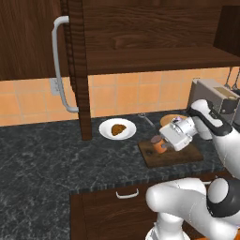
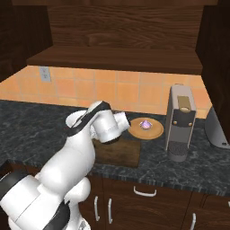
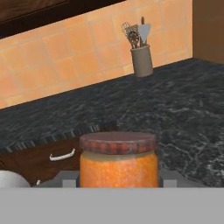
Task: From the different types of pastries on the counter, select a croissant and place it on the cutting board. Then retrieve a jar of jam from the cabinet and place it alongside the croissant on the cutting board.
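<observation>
hand view shows the pincer clenched on the jar of jam, its grey fingers pressed to the glass on both sides, with a utensil crock far ahead on the counter. left base view has the jar held at the left part of the cutting board; whether it touches the board cannot be told. the croissant sits on a white plate beyond the pincer's tip, off the board, and in right base view a purple-topped cupcake rests on a round wooden plate behind the pincer.
</observation>
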You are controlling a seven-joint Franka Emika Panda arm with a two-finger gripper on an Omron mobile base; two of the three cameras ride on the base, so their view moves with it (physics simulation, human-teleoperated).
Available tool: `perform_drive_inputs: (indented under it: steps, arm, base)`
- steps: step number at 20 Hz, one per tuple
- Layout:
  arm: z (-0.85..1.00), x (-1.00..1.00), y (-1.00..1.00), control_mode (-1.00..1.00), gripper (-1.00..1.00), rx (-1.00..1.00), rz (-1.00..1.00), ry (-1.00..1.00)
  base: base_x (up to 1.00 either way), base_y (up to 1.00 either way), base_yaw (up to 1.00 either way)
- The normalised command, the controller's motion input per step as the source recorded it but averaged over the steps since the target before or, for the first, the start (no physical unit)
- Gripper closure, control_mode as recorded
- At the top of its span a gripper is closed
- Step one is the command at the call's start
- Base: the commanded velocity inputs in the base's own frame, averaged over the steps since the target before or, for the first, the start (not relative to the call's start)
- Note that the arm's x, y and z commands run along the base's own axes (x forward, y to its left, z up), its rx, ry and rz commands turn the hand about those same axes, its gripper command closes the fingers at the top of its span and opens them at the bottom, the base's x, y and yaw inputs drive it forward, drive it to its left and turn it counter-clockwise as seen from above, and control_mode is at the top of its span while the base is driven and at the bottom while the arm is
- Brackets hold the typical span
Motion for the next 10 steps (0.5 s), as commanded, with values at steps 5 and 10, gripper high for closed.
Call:
perform_drive_inputs:
  steps: [5,10]
  arm:
    - [-0.24,0.43,-0.28,-1.00,1.00,0.00,0.00,0.00]
    - [-0.28,0.41,-0.20,-1.00,1.00,0.00,0.00,0.00]
  base:
    - [0.00,0.00,0.00]
    - [0.00,0.00,0.00]
